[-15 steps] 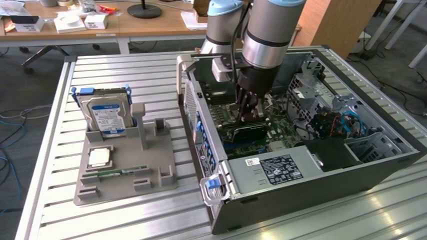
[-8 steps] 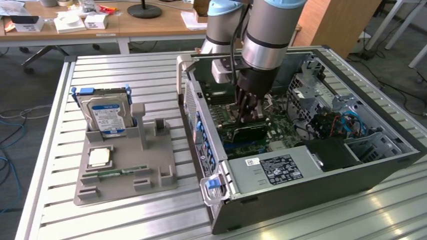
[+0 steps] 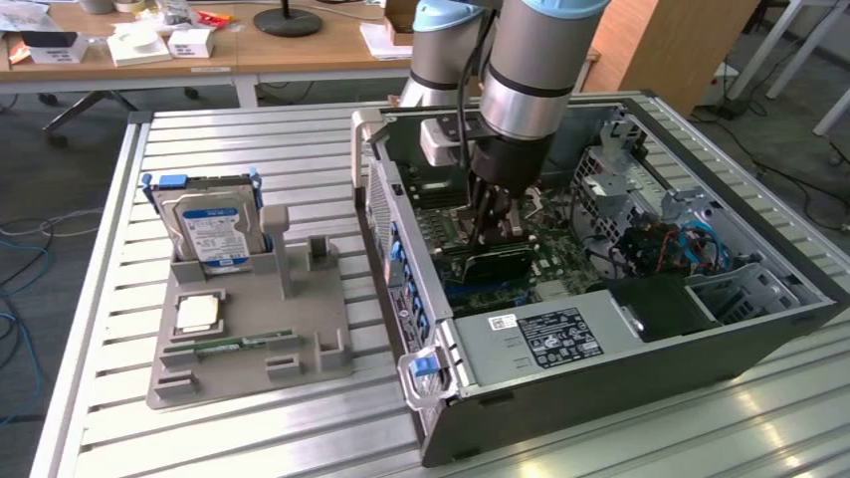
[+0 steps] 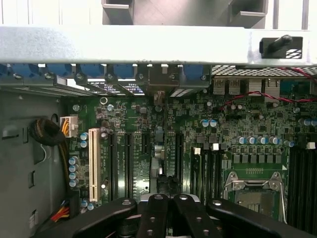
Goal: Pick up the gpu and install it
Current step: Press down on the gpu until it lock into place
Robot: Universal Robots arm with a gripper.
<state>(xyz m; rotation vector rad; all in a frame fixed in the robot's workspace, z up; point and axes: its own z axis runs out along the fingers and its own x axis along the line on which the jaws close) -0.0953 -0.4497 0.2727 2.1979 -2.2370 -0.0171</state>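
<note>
One hard drive (image 3: 213, 227), one gpu (image 3: 489, 261), one computer case (image 3: 691, 339).

Items I cannot fully account for from here:

- gpu (image 3: 489, 261): the arm (image 3: 531, 80) covers its top edge; I cannot tell how deep it sits in the motherboard (image 3: 564, 261). In the wrist view the gpu (image 4: 158, 153) shows edge-on only, its faces unreadable.
- fingers (image 4: 156, 218): cut off by the picture's edge; their tips at the card are hidden behind their own linkage.
- arm: upper part cut off in the exterior view.
- computer case (image 3: 638, 388): it runs out of the wrist view.
- hard drive (image 3: 213, 227): label print too small to read.
- power supply label (image 3: 558, 337): text illegible.
- bench (image 3: 239, 438): its edges run out of frame.
</note>
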